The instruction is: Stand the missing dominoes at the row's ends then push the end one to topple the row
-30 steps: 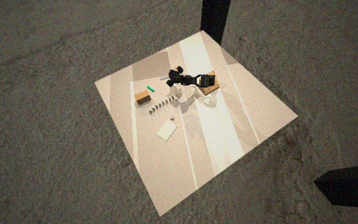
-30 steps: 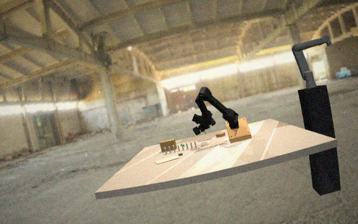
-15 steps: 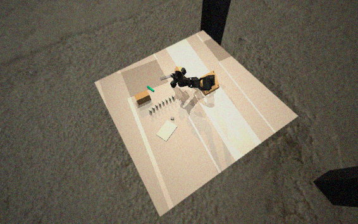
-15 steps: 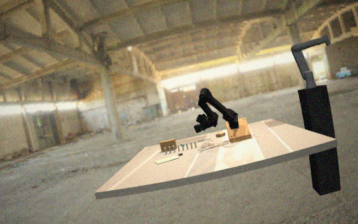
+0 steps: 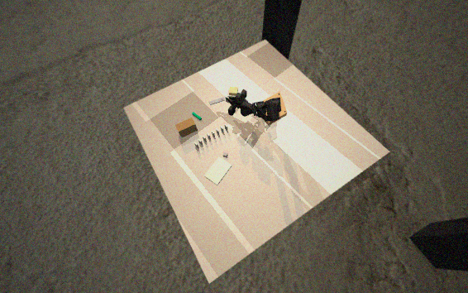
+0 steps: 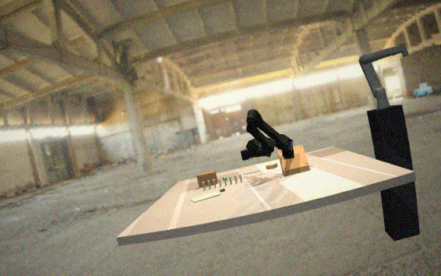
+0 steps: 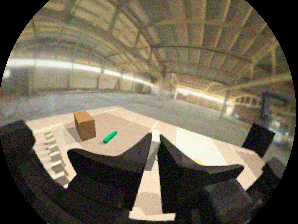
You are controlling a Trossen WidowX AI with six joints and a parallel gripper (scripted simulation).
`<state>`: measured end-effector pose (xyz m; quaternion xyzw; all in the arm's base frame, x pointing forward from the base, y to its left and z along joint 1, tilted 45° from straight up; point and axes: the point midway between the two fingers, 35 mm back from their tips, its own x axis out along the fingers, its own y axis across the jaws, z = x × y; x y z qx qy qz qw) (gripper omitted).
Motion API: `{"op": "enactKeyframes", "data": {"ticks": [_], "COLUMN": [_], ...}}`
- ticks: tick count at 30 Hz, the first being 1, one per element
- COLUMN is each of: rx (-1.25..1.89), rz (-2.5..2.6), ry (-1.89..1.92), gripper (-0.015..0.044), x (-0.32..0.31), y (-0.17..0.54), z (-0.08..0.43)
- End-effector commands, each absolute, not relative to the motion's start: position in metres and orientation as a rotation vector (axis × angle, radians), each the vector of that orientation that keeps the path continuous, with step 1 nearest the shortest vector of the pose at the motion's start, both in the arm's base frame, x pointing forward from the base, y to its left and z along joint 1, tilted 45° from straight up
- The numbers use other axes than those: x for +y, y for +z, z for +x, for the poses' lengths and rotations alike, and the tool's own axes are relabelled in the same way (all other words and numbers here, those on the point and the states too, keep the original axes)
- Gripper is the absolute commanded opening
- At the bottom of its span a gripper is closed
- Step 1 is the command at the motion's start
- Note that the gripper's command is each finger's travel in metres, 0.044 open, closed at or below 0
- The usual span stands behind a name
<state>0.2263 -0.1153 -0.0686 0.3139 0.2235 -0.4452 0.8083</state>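
Note:
A row of several thin pale dominoes [image 5: 213, 135] [image 6: 231, 180] [image 7: 55, 155] stands upright, evenly spaced, left of the arm; in the wrist view it is at the lower left. My gripper [image 5: 227, 99] [image 6: 244, 155] [image 7: 154, 136] is raised above the table, beyond the row's end nearest the arm and clear of it. It is shut on a domino [image 7: 152, 151], whose pale top and grey-green side show between the fingertips. The held domino is too small to make out in the top and exterior views.
A brown block [image 5: 186, 127] [image 6: 206, 179] [image 7: 85, 125] and a green cylinder [image 5: 197, 116] [image 7: 110, 137] are behind the row. A grey strip [image 5: 217, 101] and a yellowish block [image 5: 233, 90] [image 6: 271, 166] lie near the gripper. A pale pad [image 5: 218, 170] [image 6: 205, 197] and small dark object [image 5: 225, 156] [image 6: 222, 190] are in front.

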Motion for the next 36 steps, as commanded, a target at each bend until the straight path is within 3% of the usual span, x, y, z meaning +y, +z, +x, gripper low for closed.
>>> {"op": "enactKeyframes", "data": {"ticks": [1, 16, 36], "rx": [0.460, 0.462, 0.493], "rz": [0.676, 0.678, 0.694], "ry": [-0.956, -0.956, -0.964], "gripper": [0.0025, 0.0025, 0.0025], "x": [-0.115, -0.114, -0.067], "y": [-0.065, -0.067, -0.116], "z": [0.225, 0.225, 0.228]}}
